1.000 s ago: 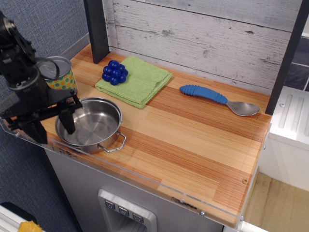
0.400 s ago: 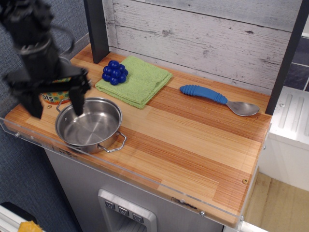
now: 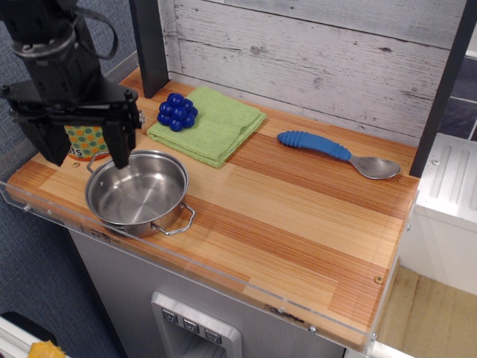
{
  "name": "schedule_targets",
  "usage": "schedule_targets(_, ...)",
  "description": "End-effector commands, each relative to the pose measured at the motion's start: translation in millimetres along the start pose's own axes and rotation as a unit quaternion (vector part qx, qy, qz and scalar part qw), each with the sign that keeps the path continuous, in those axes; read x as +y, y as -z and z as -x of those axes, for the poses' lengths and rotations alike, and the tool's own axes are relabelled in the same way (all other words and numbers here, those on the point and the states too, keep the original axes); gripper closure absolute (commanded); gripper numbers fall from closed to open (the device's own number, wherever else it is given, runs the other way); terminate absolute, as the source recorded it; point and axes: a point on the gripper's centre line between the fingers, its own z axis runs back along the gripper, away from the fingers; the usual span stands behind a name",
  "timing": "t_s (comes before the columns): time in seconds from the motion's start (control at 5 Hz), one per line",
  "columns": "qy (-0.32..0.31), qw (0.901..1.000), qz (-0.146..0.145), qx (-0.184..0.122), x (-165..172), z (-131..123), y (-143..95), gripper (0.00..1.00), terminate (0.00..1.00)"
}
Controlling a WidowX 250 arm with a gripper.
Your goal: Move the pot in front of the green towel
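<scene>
The pot (image 3: 137, 193) is round, shallow and very shiny, like a mirror. It is made of silver metal. It has thin wire loop handles, one sticking out toward the front edge of the bench (image 3: 298, 224) and one at its back left side. It sits near the front left corner of the bench, close to the front edge.

Nothing is in the pot. You can see its bare, shiny bottom.

Just behind the pot, by the left edge, stands a can (image 3: 86, 140) with orange and green dots. The robot hides most of it, so its top cannot be seen.

The green towel (image 3: 216, 127) lies folded near the back left corner, just behind and to the right of the pot. A blue bumpy ball (image 3: 177, 112) that looks like a bunch of grapes sits on the towel's left end. A spoon (image 3: 339, 154) with a blue handle lies well apart, toward the back right corner.

The gripper (image 3: 83, 153) hangs over the back left part of the pot. Its two black fingers (image 3: 119, 145) are spread wide apart and hold nothing. One finger points down just over the pot's back rim. The other is out past the pot's left side, near the left edge of the bench. Whether the near finger touches the rim cannot be told.
</scene>
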Motion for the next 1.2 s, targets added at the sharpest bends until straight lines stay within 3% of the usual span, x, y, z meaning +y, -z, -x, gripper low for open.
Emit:
schedule_targets(0.0,0.032,0.9978,-0.014,-0.056,-22,-38,-38,0.0,0.0)
schedule_targets(0.4,0.09,0.993,0.013,-0.075,-69,-79,-58,0.0,0.0)
schedule_targets(0.8,0.152,0.9851,0.035,-0.071,-109,-112,-57,0.0,0.0)
schedule_targets(1.0,0.152,0.9851,0.035,-0.071,-109,-112,-57,0.0,1.0)
